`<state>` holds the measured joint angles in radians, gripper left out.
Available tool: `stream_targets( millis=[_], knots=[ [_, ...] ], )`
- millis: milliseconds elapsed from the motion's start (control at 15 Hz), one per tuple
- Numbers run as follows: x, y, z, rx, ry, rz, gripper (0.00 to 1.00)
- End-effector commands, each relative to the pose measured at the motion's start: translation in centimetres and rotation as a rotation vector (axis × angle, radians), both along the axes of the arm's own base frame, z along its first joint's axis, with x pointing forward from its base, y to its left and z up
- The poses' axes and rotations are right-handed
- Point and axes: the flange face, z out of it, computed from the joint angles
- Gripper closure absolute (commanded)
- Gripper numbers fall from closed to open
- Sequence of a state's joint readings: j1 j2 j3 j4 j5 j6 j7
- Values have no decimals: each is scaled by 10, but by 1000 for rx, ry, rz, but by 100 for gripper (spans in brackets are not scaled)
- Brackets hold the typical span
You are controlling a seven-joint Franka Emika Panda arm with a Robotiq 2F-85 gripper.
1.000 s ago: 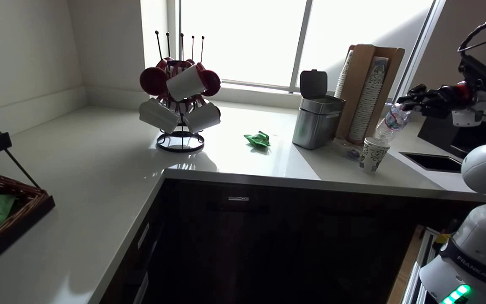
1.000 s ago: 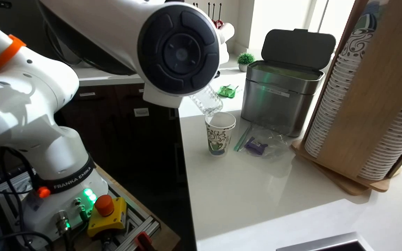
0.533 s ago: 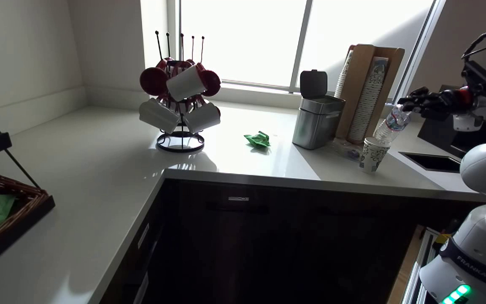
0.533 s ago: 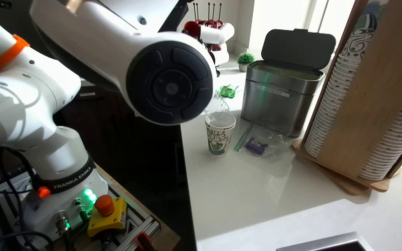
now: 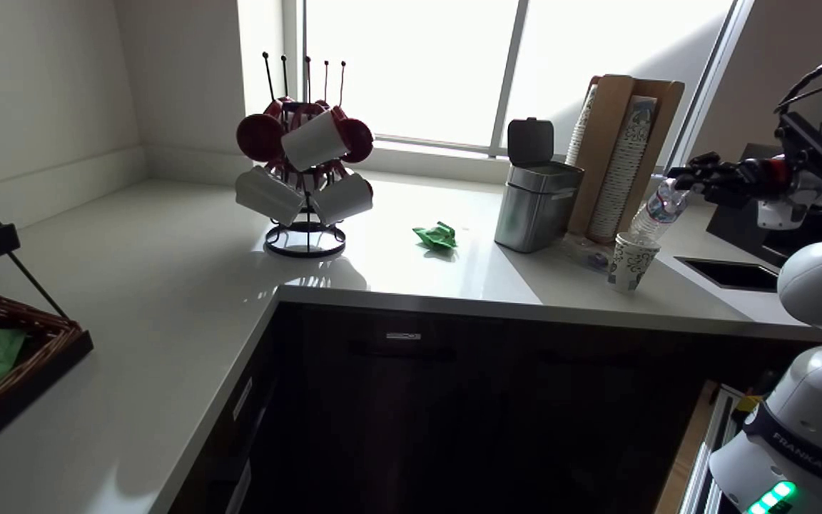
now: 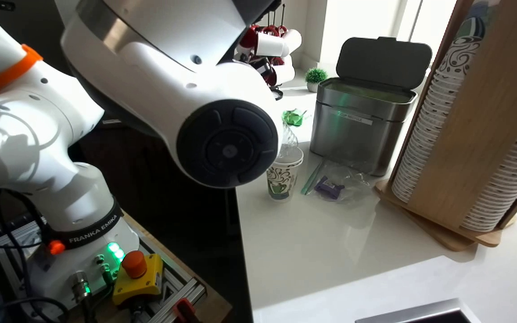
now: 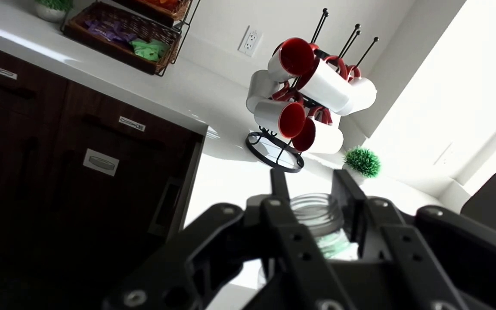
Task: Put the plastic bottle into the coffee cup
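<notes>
The clear plastic bottle (image 5: 663, 207) is tilted, its lower end at the mouth of the patterned paper coffee cup (image 5: 631, 265). The cup stands upright on the counter near its edge. In an exterior view the bottle (image 6: 289, 137) is partly hidden by the arm, and its lower end overlaps the opening of the cup (image 6: 281, 183); how deep it sits I cannot tell. My gripper (image 5: 686, 177) is at the bottle's top. In the wrist view my gripper (image 7: 309, 183) has its fingers on both sides of the bottle's threaded neck (image 7: 317, 211). The cup is hidden there.
A steel bin (image 6: 361, 125) with raised lid and a wooden cup dispenser (image 6: 469, 148) stand beside the cup. A clear bag with a purple packet (image 6: 329, 187) lies close by. A mug rack (image 5: 304, 178) and green packet (image 5: 437, 235) are farther along the counter (image 5: 168, 285).
The arm's wrist joint has come down and the gripper's angle has changed slightly. The bottle's lower end has shifted slightly at the cup's mouth. The cup has not moved.
</notes>
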<state>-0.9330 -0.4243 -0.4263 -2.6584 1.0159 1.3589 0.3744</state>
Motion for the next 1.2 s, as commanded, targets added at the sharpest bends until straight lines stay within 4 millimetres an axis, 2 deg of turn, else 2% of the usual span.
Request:
stream_targets(
  millis=[0,733,800,867,933,1000,1067,1133],
  knots=[
    [1,-1,-11,63,-55,-3,92],
    [-4,-9,-32,183,-63,-26,92],
    [-4,-10,-33,187,-60,-27,71],
    [-4,-10,-35,190,-57,-30,61],
    [-5,-11,-36,193,-55,-33,59],
    [-5,-11,-37,195,-54,-35,44],
    [-6,-12,-37,196,-54,-37,34],
    [-7,-12,-38,196,-58,-37,34]
  ],
)
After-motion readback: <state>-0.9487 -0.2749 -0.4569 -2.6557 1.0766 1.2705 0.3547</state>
